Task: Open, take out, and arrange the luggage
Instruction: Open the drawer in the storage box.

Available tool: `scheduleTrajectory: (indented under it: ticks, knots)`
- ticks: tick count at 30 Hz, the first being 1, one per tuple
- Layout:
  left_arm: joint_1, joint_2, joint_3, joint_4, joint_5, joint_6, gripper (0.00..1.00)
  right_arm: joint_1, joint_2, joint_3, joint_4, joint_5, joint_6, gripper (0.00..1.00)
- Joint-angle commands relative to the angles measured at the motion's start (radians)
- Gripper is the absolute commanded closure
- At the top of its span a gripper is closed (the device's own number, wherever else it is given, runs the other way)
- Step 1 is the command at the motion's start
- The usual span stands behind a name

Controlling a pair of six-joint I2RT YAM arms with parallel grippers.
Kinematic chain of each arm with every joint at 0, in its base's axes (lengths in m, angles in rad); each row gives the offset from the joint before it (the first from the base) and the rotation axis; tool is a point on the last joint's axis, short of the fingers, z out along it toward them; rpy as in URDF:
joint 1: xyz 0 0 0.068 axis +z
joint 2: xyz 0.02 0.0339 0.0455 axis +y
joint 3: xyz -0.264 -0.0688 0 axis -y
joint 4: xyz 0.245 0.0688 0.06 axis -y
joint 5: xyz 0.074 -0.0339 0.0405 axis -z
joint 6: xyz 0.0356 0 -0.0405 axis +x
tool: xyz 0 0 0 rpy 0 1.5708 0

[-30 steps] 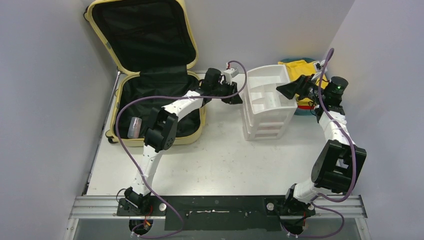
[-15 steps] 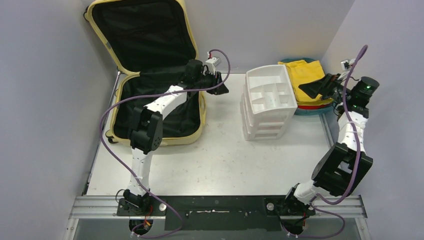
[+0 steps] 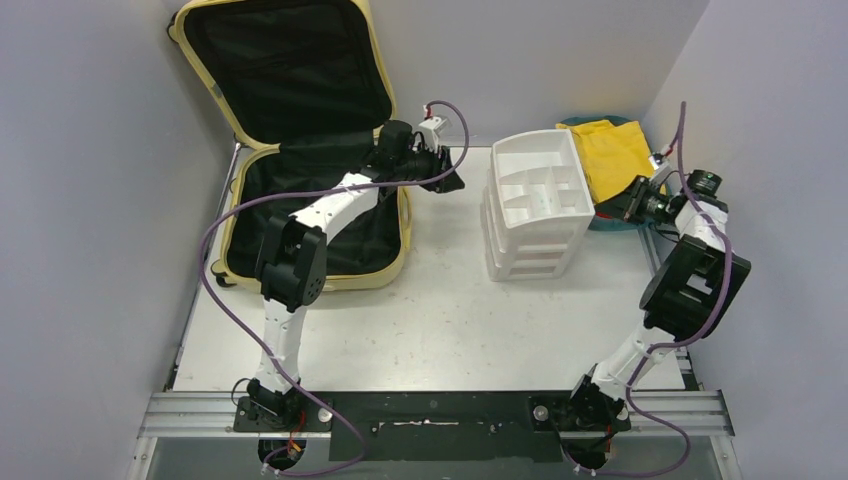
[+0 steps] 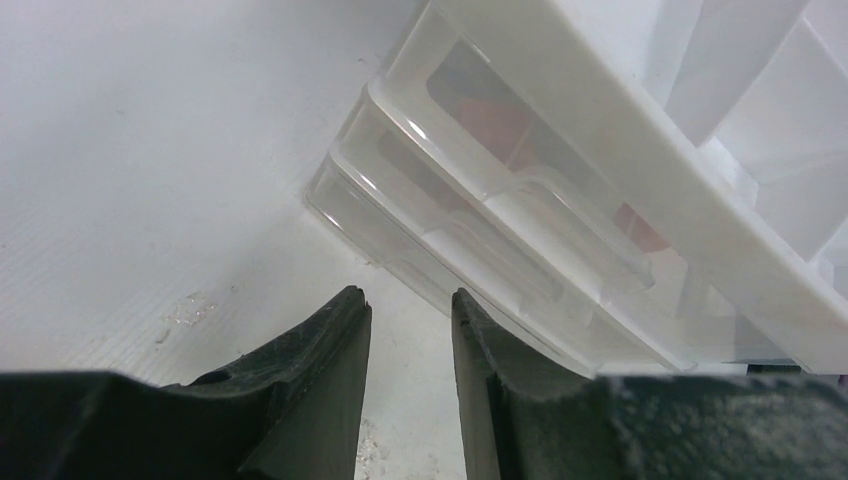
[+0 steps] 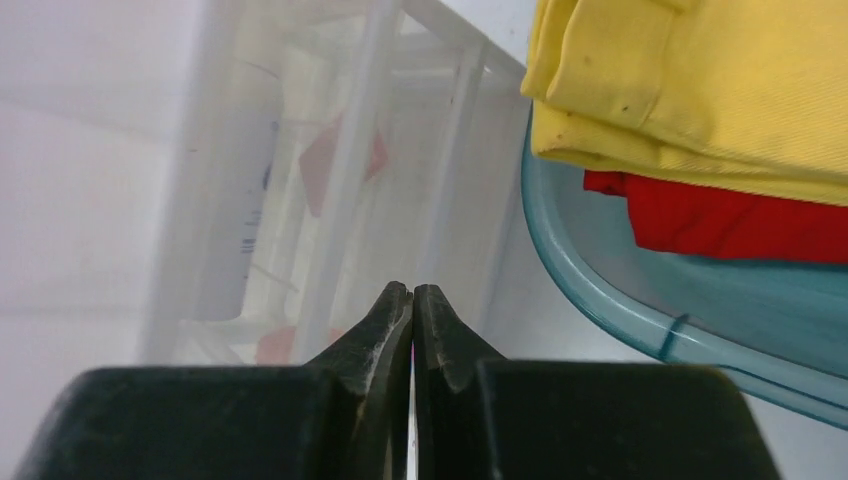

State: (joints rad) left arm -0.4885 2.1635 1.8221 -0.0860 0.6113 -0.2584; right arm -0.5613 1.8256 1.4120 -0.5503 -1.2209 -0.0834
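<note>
White desk (image 3: 430, 320), a bit scuffed; the luggage (image 3: 300, 150) sits at its far left corner and it's the biggest thing here. It's wide open: the base lies flat with its long axis running left to right, and the lid stands up at the back, inside facing us. The shell is hard, pale yellow, with rounded corners; the lining is black fabric, kinda saggy; small wheels at the near left corner.

Right of it is a white plastic organizer (image 3: 535, 205), boxy, with see-through drawers and open compartments on top; then a teal tray (image 5: 620, 300) with a smooth curved rim, holding a folded yellow cloth (image 5: 700, 90) on top of a red cloth (image 5: 730, 220).

Left hand (image 4: 410, 320) is between luggage and organizer, fingers slightly apart, holding nothing; right hand (image 5: 412, 295) is by the tray, tips pressed together, holding nothing.
</note>
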Motion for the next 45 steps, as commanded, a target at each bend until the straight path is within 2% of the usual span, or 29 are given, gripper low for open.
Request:
scheduleTrajectory:
  ticks: [1,10,18,23,29,33,40,45]
  knots:
    - [-0.030,0.004,0.068,0.029,0.009,0.015,0.66,0.076,0.019,0.045,-0.051,0.090,-0.072,1.00]
    - [-0.077,0.077,0.131,0.042,0.028,-0.012,0.66,0.139,0.095,-0.010,0.061,0.193,-0.014,1.00]
    - [-0.106,0.119,0.144,0.054,0.031,-0.033,0.66,0.189,0.130,-0.021,0.052,0.269,-0.039,1.00]
    - [-0.122,0.134,0.142,0.069,0.041,-0.051,0.66,0.231,0.123,-0.121,0.126,0.311,-0.036,1.00]
    - [-0.132,0.136,0.136,0.072,0.044,-0.065,0.66,0.259,0.141,-0.182,0.233,0.269,0.045,1.00]
    - [-0.138,0.132,0.123,0.072,0.048,-0.067,0.66,0.261,0.170,-0.204,0.288,0.151,0.083,1.00]
    - [-0.159,0.136,0.102,0.072,0.050,-0.065,0.66,0.267,0.237,-0.199,0.311,-0.011,0.145,1.00]
    - [-0.166,0.138,0.099,0.072,0.047,-0.064,0.66,0.272,0.244,-0.184,0.273,-0.001,0.117,0.99]
